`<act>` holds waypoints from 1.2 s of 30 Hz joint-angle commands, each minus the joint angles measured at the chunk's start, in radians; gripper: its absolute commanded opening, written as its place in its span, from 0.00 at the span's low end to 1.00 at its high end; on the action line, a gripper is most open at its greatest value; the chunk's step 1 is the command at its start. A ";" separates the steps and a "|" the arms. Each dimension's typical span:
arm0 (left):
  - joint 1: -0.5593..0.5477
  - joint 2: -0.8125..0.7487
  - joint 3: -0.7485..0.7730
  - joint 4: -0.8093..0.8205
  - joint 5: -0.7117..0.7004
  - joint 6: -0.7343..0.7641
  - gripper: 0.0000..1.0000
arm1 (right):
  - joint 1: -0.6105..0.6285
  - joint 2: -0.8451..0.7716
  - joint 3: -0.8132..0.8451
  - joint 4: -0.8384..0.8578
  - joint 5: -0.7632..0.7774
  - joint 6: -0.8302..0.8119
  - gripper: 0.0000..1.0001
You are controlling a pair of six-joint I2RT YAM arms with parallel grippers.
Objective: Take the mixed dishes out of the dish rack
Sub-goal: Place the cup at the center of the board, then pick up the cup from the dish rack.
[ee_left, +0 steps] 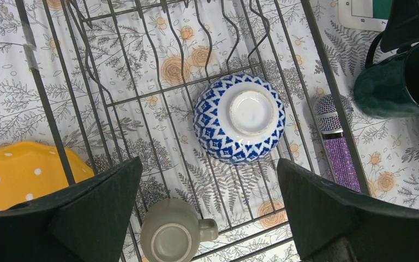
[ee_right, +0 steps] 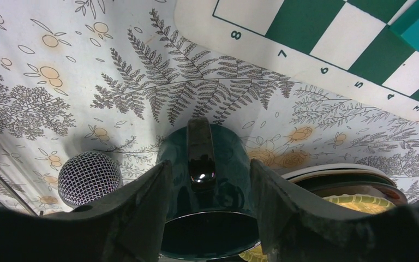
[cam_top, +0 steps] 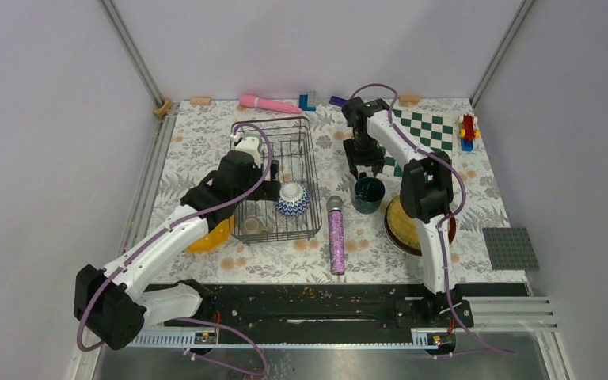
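The right gripper [ee_right: 210, 166] stands with its jaws parted, one finger on each side of the handle [ee_right: 201, 153] of the dark teal mug [ee_right: 226, 180], and a visible gap separates each finger from the handle, so nothing is pinched. The mug sits upright on the floral tablecloth [ee_right: 43, 65], directly below this gripper and outside the dish rack [ee_left: 330, 82]. Just to the gripper's left lies a purple glitter microphone [ee_right: 90, 177]. Just to its right is a stack of plates [ee_right: 354, 191], and ahead of it is the corner of a chessboard [ee_right: 333, 33]. The left gripper [ee_left: 208, 164] is spread to its full width and holds nothing as it hovers above the rack floor. Below and slightly ahead of it, between the fingers, a blue-and-white patterned bowl [ee_left: 239, 119] rests upside down. A small grey cup [ee_left: 170, 240] stands closer in, near the left finger. A yellow dotted plate [ee_left: 22, 174] lies to its left, beyond the rack wall. The step in hand appears to be the mug's placement, with two items left in the rack. Next move: lift the right gripper straight up clear of the handle, then lower the left gripper squarely over the bowl and close on its sides.
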 commanded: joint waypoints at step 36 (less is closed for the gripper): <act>-0.001 0.192 0.072 -0.384 -0.050 -0.382 0.99 | -0.009 -0.967 -1.037 0.813 0.013 0.039 1.00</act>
